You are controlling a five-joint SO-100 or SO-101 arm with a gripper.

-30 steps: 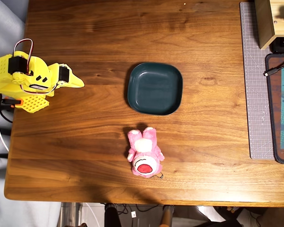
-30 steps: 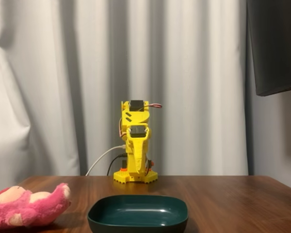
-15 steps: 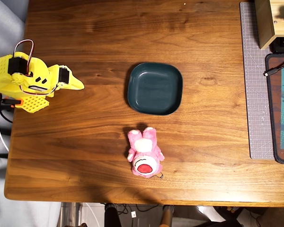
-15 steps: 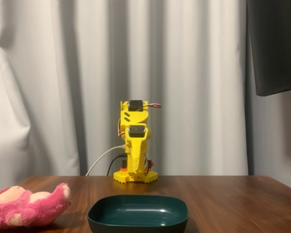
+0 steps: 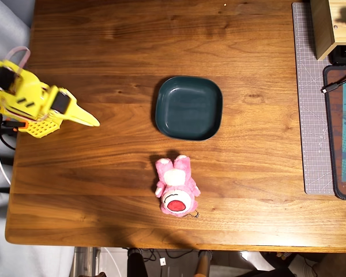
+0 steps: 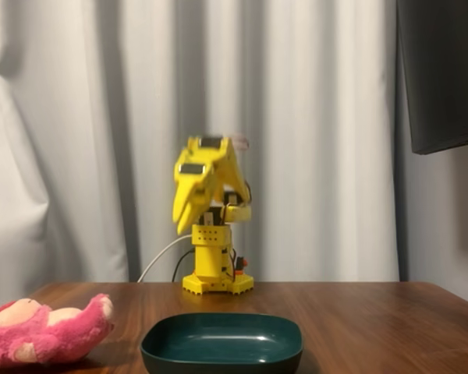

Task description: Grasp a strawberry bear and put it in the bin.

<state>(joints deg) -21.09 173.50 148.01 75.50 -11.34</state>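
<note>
Hovering near the desk's left edge, my gripper [image 5: 92, 122] looks pressed together and empty; the strawberry bear [image 5: 176, 186] seems light, squashy, best pinched across its plush middle

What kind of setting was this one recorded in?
Probably a home desk or hobby workspace: a wooden table with a grey cutting mat at its edge, pale curtains behind, and a small yellow arm mounted on it.

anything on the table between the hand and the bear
Nothing: in the overhead view only bare wood lies between the hand and the bear.
</note>
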